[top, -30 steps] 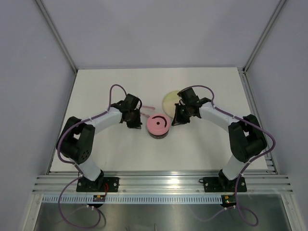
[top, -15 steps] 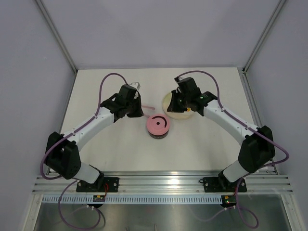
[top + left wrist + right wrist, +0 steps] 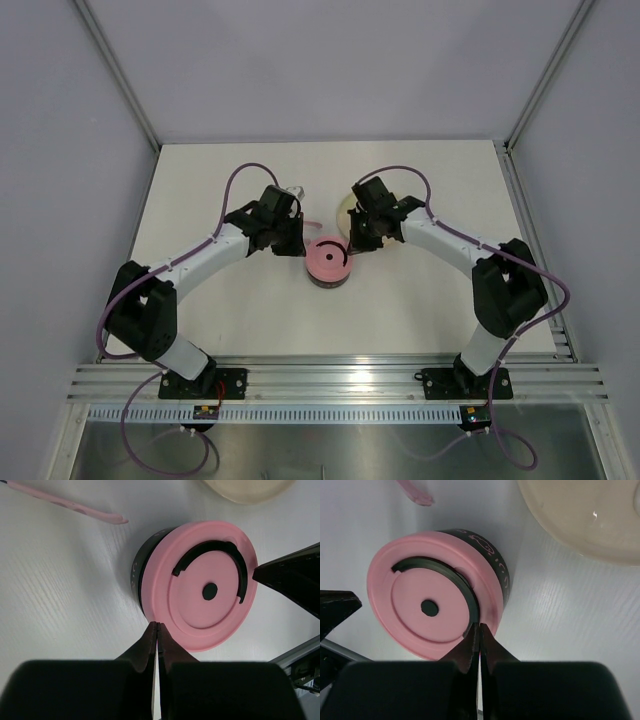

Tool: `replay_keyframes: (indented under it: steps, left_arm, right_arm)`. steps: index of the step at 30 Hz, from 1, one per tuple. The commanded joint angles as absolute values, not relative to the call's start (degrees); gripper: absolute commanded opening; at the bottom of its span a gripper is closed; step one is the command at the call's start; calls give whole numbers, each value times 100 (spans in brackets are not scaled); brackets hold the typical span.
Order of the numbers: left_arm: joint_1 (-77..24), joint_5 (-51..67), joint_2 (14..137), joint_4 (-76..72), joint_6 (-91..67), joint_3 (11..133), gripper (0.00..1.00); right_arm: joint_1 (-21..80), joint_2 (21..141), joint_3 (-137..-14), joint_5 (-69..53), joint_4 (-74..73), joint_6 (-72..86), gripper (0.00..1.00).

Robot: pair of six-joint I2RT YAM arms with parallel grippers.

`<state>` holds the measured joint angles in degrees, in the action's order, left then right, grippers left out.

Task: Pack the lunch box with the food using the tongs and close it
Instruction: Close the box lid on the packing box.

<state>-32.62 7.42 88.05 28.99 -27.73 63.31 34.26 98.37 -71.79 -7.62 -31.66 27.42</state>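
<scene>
The lunch box (image 3: 328, 262) stands mid-table with its pink lid (image 3: 202, 582) (image 3: 432, 600) on top; its dark shiny wall (image 3: 137, 575) shows below the lid. The food is hidden. The pale pink tongs (image 3: 70, 502) lie flat on the table behind the box, with one tip (image 3: 415, 495) in the right wrist view. My left gripper (image 3: 302, 249) (image 3: 158, 625) is shut and empty, its tips at the lid's left rim. My right gripper (image 3: 350, 250) (image 3: 480, 625) is shut and empty too, its tips on the lid's right rim.
A cream plate (image 3: 345, 208) (image 3: 590, 520) lies just behind the box, partly under my right wrist. White walls close the table on three sides.
Half a second ago both grippers stood further back, by the tongs and over the plate. Both have come in to the lid's opposite sides. The box has not moved.
</scene>
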Motion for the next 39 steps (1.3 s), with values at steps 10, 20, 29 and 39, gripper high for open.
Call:
replay_keyframes:
  steps: [10, 20, 29, 39]
  left_arm:
    - [-3270, 625, 8490, 2900, -2680, 6460, 0]
    - [-3006, 106, 8165, 3085, -2768, 6346, 0]
    - [-2672, 413, 8253, 2944, -2988, 6047, 0]
    - [-2672, 439, 8068, 2909, -2909, 5968, 0]
  right_arm:
    - [4236, 9782, -8077, -782, -3288, 2733, 0]
    - [4482, 11047, -7928, -1010, -3129, 2725, 0]
    - [4562, 10336, -8841, -581, -3568, 2611, 0]
    - [4386, 10379, -8877, -35, -3480, 2549, 0]
